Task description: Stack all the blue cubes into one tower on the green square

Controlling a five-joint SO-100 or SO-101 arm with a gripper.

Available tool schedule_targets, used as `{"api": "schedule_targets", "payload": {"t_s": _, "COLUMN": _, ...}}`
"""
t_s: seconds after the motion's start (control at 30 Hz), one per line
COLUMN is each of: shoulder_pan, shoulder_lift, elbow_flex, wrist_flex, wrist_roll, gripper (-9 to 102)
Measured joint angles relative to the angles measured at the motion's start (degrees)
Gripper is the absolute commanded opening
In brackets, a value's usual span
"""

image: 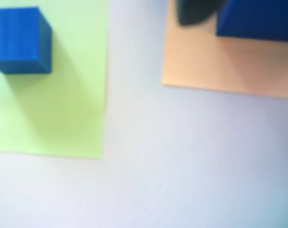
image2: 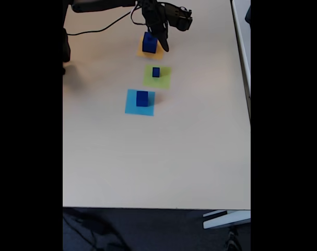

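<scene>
From my seat, the nearest piece in the fixed view is a mid-sized blue cube (image2: 142,98) sitting on the light-blue square (image2: 140,102), untouched. Beyond it the smallest blue cube (image2: 156,72) rests on the green square (image2: 157,76); the wrist view shows it (image: 20,40) toward one edge of that green paper (image: 63,109), not centred. Farthest off, the jaws (image2: 157,37) are hovering by the large blue cube (image2: 149,42) on the orange-yellow square (image2: 150,50); they are still opening and have not closed on it, and the wrist view is blurred and shows just a dark finger (image: 196,12) beside that cube (image: 257,19). My worry is order: setting the biggest cube on the tiny one would likely topple. A loose, off-centre pinch could also drag the orange paper across the tabletop (image2: 174,157) or let the cube twist on lifting.
</scene>
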Motion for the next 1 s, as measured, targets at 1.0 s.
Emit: {"api": "schedule_targets", "payload": {"t_s": 1.0, "shoulder_pan": 6.3, "shoulder_lift": 1.5, "elbow_flex": 25.0, "wrist_flex": -18.1, "wrist_roll": -4.0, "gripper": 26}}
